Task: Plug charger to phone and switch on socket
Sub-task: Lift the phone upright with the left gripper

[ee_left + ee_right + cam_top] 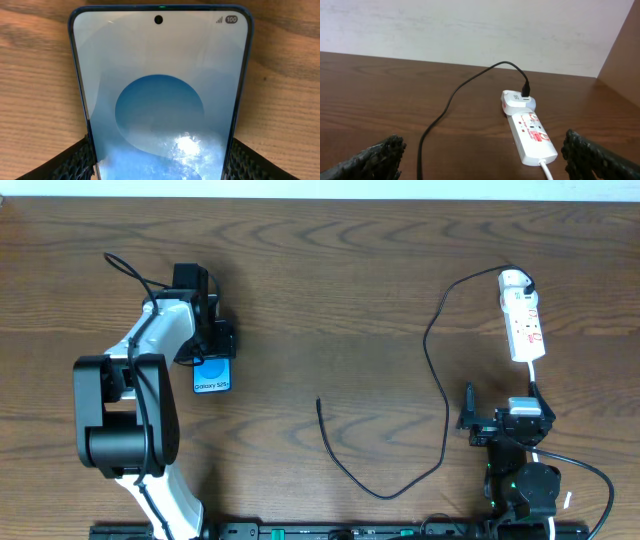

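Note:
The phone lies on the table at the left, its light-blue screen up with "Galaxy S25" on it. It fills the left wrist view. My left gripper has a finger pressed on each long edge of the phone. The white socket lies at the far right. The charger's white brick sits in the socket's far end. The charger cable loops across the table, and its free tip lies bare near the middle. My right gripper is open and empty, just short of the socket.
The socket's white cord runs from the near end toward my right arm's base. A pale wall stands behind the table's far edge. The wooden table is bare between the phone and the cable.

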You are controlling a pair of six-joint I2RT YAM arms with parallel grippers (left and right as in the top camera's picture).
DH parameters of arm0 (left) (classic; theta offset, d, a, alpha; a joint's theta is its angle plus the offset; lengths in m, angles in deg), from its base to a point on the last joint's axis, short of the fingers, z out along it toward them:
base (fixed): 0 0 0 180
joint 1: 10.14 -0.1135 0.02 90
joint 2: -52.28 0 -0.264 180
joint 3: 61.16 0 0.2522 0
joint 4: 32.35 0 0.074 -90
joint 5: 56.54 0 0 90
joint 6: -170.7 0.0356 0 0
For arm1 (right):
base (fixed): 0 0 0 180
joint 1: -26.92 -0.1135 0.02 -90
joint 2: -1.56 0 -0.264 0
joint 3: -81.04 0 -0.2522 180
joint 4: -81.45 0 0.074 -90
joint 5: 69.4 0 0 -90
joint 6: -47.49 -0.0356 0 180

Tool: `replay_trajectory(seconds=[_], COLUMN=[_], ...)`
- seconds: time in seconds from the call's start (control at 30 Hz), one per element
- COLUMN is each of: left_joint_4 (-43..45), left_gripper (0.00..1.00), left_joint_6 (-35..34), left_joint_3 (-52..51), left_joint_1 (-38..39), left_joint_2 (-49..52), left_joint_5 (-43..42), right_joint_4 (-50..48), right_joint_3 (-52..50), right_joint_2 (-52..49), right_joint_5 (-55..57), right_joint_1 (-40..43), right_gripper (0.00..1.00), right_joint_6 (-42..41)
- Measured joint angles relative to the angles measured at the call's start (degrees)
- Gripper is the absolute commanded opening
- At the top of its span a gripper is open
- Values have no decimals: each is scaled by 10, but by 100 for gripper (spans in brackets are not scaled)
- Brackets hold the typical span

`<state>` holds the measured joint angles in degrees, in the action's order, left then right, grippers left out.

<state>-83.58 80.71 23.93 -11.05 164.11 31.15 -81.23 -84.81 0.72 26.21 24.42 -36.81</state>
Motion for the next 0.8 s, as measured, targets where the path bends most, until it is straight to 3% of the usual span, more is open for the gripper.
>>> replay_trajectory(seconds=[0.5,0.8], left_joint_4=[0,0], left_gripper=[8,8], left_joint_6=[0,-2], left_joint_3=[-6,-6], left_joint_1=[0,0], left_joint_2=[-67,-75], left_joint_5=[7,-109], right_joint_4=[0,0], right_joint_3=[0,0], right_joint_2=[0,0], right_joint_5=[0,0], right_joint_1=[0,0], right_gripper=[99,99], right_joint_6=[0,0])
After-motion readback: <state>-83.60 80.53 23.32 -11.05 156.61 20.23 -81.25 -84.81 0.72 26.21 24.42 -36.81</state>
